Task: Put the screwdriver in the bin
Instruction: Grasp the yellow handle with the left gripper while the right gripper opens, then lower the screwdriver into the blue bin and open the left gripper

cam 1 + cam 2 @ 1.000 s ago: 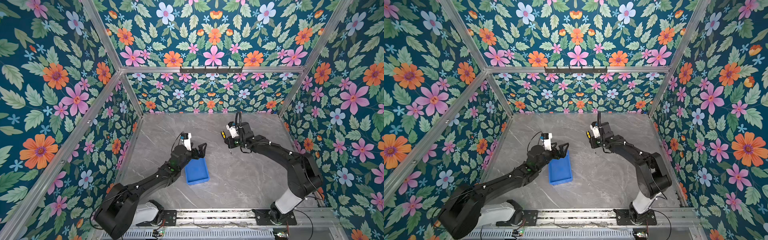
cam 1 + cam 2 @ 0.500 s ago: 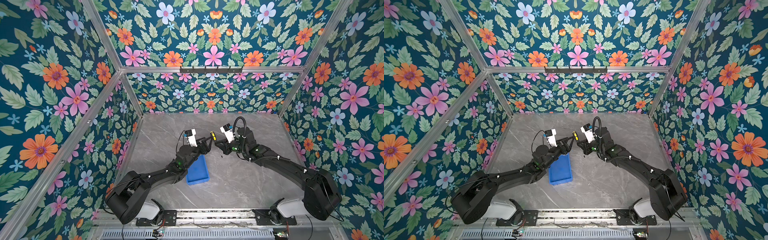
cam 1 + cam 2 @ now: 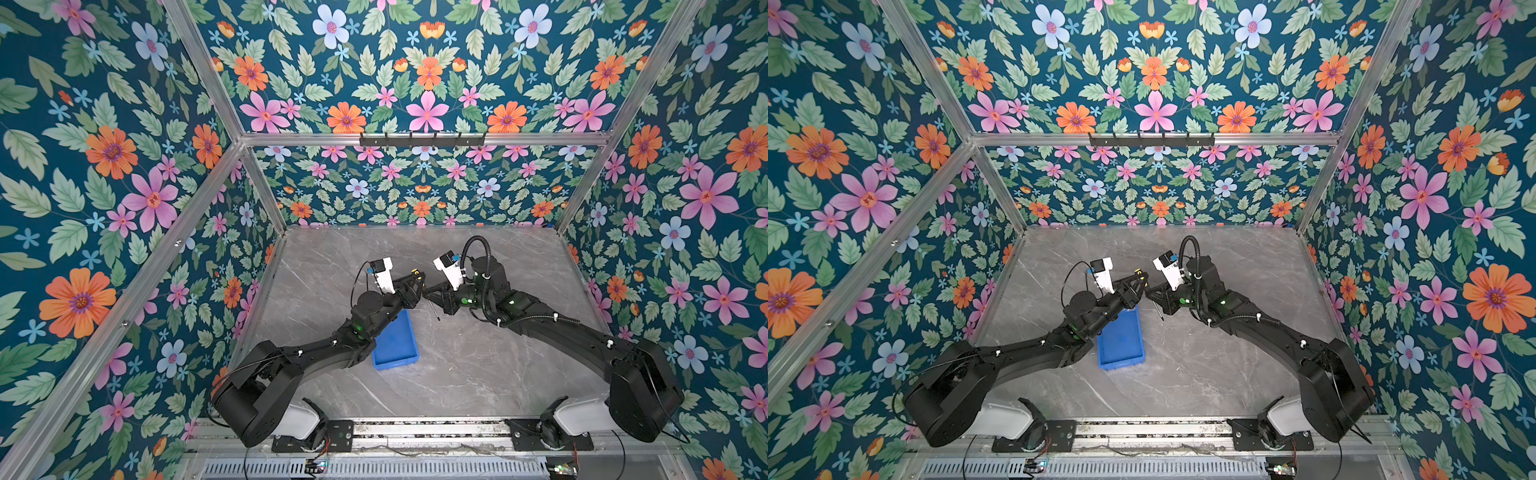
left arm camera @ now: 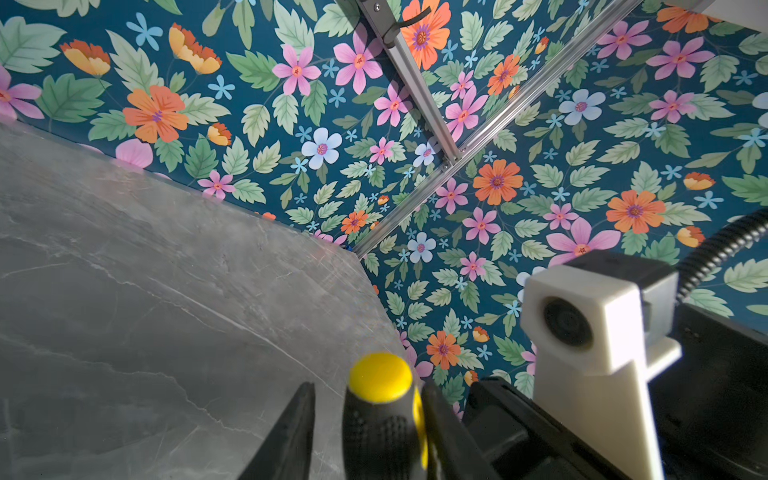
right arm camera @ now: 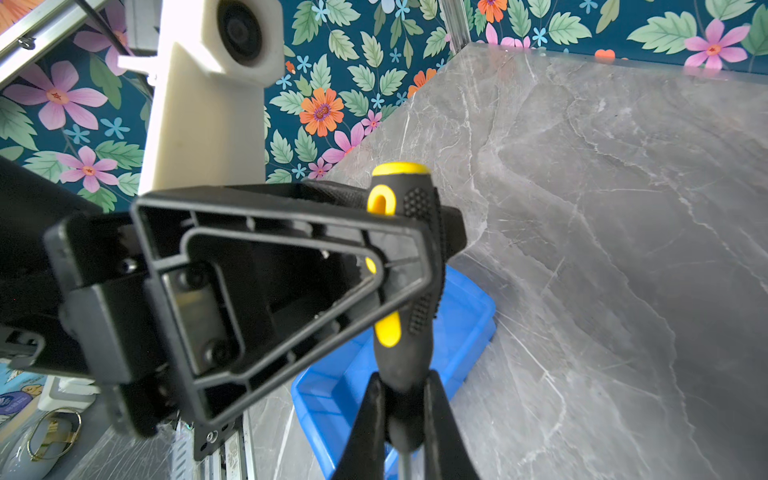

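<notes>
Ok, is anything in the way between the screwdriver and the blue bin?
Nothing visible blocks it. The right pincer holds the screwdriver in the air by the bin's far right corner, the left pincer straddling its handle. The left arm overhangs the bin's far left part; the rest lies open.

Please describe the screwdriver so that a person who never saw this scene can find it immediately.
On the grey marble table, find the blue tray near the middle. Above the tray's far end the left claw and the right claw meet in the air, with the screwdriver between them. Its yellow butt end and thin metal shaft set it apart from the black claws.
</notes>
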`<state>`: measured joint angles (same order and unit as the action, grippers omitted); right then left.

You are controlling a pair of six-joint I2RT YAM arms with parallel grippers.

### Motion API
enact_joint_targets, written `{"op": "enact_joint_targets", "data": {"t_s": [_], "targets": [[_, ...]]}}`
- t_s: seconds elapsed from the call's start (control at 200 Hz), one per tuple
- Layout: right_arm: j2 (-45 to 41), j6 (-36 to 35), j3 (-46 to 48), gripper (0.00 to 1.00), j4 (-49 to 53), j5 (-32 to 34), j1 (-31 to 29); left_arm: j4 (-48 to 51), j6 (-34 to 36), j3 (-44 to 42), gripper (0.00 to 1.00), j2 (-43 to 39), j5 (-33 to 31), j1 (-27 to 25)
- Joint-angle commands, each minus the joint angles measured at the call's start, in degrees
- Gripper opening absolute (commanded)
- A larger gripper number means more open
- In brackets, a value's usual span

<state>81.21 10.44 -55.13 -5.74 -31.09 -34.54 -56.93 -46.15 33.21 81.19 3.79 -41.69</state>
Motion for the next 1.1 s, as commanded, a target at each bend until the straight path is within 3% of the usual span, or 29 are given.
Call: {"op": "enact_joint_targets", "data": {"t_s": [0.0,0.14,0.235,0.295,0.365,0.475,0.655,0.745,1.095], "targets": [[0.0,-1.5,-0.9,0.00,-1.0,-3.4,-0.1,-0.3,0.3,0.5,0.32,0.3,0.8,0.0],[-0.2,-2.8,-1.3,0.02,1.2,-3.0,-0.2,3.0,0.7,0.7,0.00,-0.5,0.4,0.0],[-0.7,-2.7,-1.3,0.12,1.3,-2.3,-0.1,6.3,1.3,0.2,0.00,-2.2,-1.0,0.1],[-1.3,-2.7,-1.1,0.28,1.4,-2.0,-0.1,9.9,2.3,-0.1,0.00,-3.9,-2.1,0.0],[-2.0,-3.2,-0.7,0.61,1.6,-2.1,-0.1,15.3,3.9,-0.2,0.00,-6.4,-3.4,0.1],[-3.8,-5.3,-0.1,0.80,3.8,-2.6,-0.2,27.8,7.4,0.7,0.00,-10.8,-5.2,0.0],[-7.0,-12.3,1.6,0.96,10.2,-3.4,-0.6,52.9,13.5,4.2,0.00,-14.6,-8.5,0.0],[-8.8,-14.5,2.7,0.99,11.7,-3.3,-1.1,61.7,14.8,5.7,0.00,-14.1,-9.4,0.0],[-9.3,-21.2,3.6,0.99,14.6,-1.1,-4.9,69.8,22.5,15.4,0.00,0.7,-9.2,0.0]]}}
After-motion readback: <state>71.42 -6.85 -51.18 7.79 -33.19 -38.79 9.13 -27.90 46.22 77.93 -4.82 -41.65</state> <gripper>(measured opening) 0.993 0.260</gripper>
